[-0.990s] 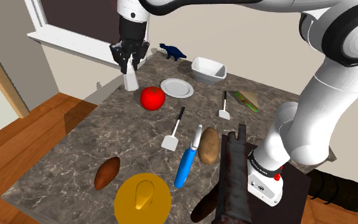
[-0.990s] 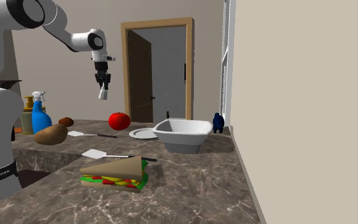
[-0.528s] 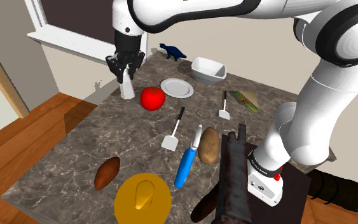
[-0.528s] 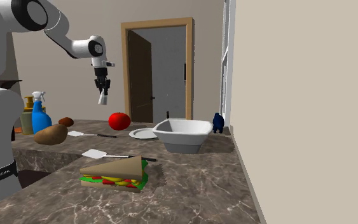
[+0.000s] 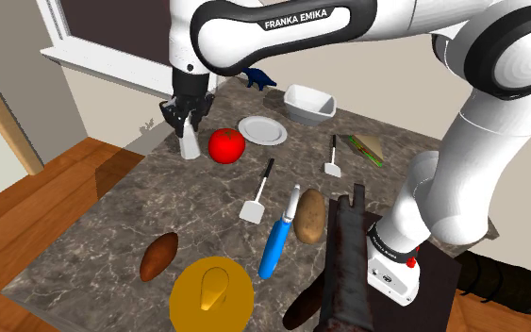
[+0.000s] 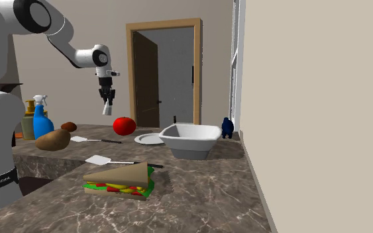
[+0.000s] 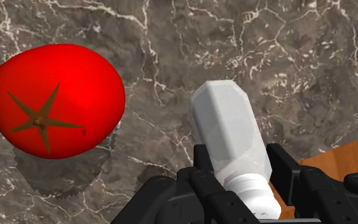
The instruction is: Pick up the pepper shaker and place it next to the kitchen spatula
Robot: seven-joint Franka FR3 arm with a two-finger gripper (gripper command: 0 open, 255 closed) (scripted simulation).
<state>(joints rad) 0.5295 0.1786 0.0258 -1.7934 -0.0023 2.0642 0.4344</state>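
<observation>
The white pepper shaker (image 5: 190, 143) hangs in the air above the marble counter's far left part, just left of the red tomato (image 5: 226, 145) in the shoulder view. My gripper (image 5: 186, 118) is shut on its top end. In the wrist view the fingers (image 7: 204, 173) clasp the shaker (image 7: 228, 127) near its cap, with the tomato (image 7: 53, 98) below and beside it. One spatula (image 5: 257, 193) with a black handle and white blade lies mid-counter. A second, smaller spatula (image 5: 333, 156) lies nearer the sandwich. From the second exterior view the shaker (image 6: 106, 107) hangs well above the counter.
A white plate (image 5: 262, 130), a white tub (image 5: 308, 103) and a blue dinosaur (image 5: 256, 76) stand at the back. A potato (image 5: 309, 216), a blue spray bottle (image 5: 278, 240), a brown tuber (image 5: 158, 256) and a yellow lid (image 5: 212, 295) lie near the front. The counter edge (image 5: 112, 179) drops to wooden floor.
The gripper has come down toward the counter with the shaker and shifted slightly to the shoulder view's left, beside the tomato. Its grip has not changed.
</observation>
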